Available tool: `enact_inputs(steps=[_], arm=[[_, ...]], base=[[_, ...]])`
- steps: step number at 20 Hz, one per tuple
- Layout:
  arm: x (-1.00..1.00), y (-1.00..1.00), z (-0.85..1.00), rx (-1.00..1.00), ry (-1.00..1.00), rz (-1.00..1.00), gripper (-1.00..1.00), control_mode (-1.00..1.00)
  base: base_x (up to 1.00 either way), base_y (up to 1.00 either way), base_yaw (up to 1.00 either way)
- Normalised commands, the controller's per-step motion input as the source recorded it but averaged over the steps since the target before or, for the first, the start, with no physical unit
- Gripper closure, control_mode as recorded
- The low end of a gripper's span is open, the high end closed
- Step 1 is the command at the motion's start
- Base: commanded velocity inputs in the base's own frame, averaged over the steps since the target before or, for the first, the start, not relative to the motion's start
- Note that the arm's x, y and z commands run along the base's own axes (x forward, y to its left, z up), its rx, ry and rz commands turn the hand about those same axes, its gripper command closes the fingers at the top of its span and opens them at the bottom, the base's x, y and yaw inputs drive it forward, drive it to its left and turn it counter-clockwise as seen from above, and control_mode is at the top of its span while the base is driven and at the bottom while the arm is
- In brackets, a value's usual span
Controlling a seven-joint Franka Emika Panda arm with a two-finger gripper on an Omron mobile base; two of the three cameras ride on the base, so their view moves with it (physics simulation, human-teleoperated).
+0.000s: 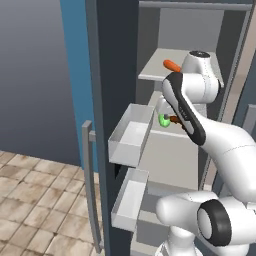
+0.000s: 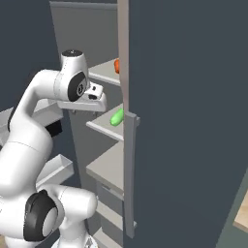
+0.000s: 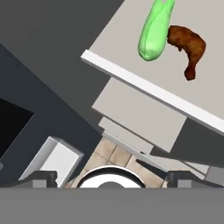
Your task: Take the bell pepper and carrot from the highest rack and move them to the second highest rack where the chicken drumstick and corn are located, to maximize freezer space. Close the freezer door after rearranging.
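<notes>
Carrot (image 1: 172, 65) lies on the top rack; gripper (image 2: 90, 103) spread wide and empty above corn (image 3: 154, 33) and drumstick (image 3: 188, 44); door unclosed

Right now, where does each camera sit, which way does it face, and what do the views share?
Left base view: behind the arm's left, facing the open freezer; white arm lower right, orange carrot on top rack.
Right base view: behind its right, past the grey door edge; arm at left.
Hand view: looks along the open gripper at the second rack.
Shared: the green corn.
</notes>
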Motion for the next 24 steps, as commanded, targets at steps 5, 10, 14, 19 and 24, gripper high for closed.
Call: enact_inputs(steps=[5, 10, 14, 19, 24], arm=[[0.00, 0.00, 0.00, 0.00, 0.00, 0.00, -1.00, 1.00], [0.13, -0.02, 0.03, 0.03, 0.00, 0.02, -1.00, -1.00], [0.21, 0.00, 0.49, 0.00, 0.00, 0.00, -1.00, -1.00], [0.02, 0.00, 0.89, -0.12, -0.04, 0.00, -1.00, -1.00], [0.08, -0.29, 0.72, -0.16, 0.00, 0.00, -1.00, -1.00]], base=[[0.43, -0.13, 0.16], [0.19, -0.05, 0.04], [0.00, 0.00, 0.00], [0.00, 0.00, 0.00], [0.00, 0.00, 0.00]])
